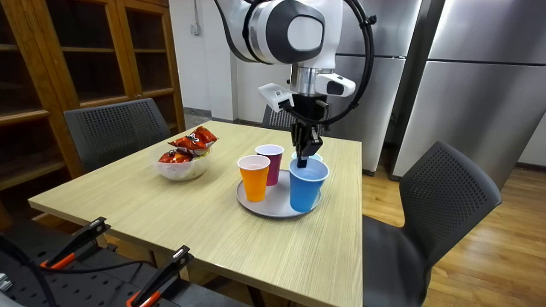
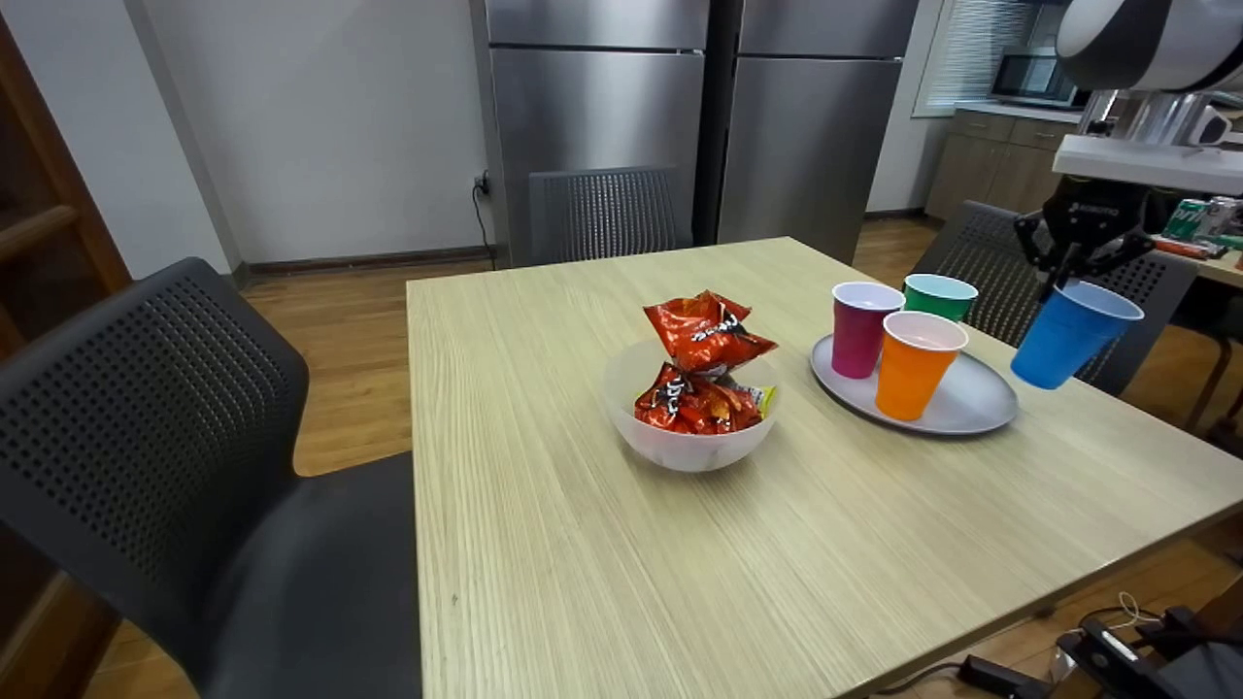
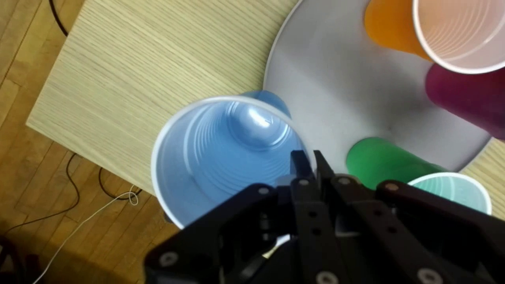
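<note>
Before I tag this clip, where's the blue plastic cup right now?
In an exterior view, at right, the blue plastic cup hangs tilted, its rim in the black pincer, just right of the round grey plate.

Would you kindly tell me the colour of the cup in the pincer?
The held cup is blue, showing best in an exterior view.

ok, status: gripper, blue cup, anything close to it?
Gripper shut on blue cup. Tilted, raised off table. Close by: orange cup, purple cup, green cup, standing on gray plate.
</note>
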Action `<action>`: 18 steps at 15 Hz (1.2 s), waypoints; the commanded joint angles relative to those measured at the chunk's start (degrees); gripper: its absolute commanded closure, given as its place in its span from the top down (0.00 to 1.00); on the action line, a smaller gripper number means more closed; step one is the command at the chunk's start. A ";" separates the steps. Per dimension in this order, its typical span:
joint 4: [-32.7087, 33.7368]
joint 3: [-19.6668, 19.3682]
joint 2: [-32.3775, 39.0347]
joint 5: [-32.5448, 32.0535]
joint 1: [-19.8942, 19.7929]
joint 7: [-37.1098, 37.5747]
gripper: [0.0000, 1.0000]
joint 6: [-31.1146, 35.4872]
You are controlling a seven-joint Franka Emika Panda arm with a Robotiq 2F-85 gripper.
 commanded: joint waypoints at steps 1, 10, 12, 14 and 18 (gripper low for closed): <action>0.57 1.36 -0.80 -2.13 1.13 2.67 0.01 -0.44; 5.42 3.22 3.18 -2.37 2.58 3.69 0.01 -1.89; 6.56 3.36 4.51 -2.37 2.67 3.77 0.01 -2.31; 7.56 3.42 5.84 -2.50 2.90 3.87 0.01 -2.63; 9.35 3.59 8.01 -2.47 3.11 3.85 0.01 -3.26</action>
